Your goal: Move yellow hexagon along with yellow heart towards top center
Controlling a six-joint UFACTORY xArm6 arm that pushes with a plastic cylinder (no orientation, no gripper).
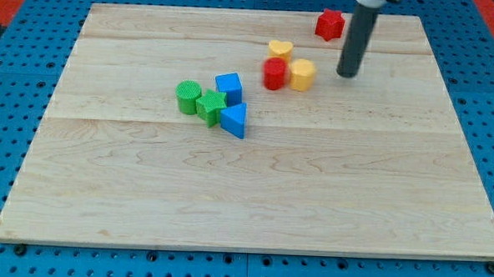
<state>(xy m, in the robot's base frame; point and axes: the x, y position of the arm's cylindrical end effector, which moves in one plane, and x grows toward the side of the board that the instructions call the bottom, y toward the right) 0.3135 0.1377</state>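
- The arm carries no pincer at all; it ends in a dark rod, so there is no open or closed state to tell, only where the tip (347, 75) rests on the bench (253, 197).
- The tip stands to the view's right of the yellow hexagon (302, 75), near it but apart, with bare wood between them.
- The yellow hexagon lies in the upper middle of the bench, touching the red cylinder (275, 74) on its left side.
- The yellow heart (280, 49) sits just above that pair, close to the red cylinder's top edge; whether it touches it cannot be told.
- Both yellow blocks are already in the upper half, a little right of centre, so judging by this the remaining travel is short: upward and slightly leftward.
- The tip's place on the right side suits a leftward shove, yet such a push would likely drive the hexagon into the red cylinder and carry that along too.
- To send both yellows upward together, the tip would probably need to come round below the hexagon.
- A red block (330, 23), shape unclear, sits near the top edge, left of the rod's upper part and away from the intended path.
- A green cylinder (188, 96), a green star-like block (210, 107), a blue cube (229, 88) and a blue triangular block (235, 120) cluster left of centre, well apart from the action.
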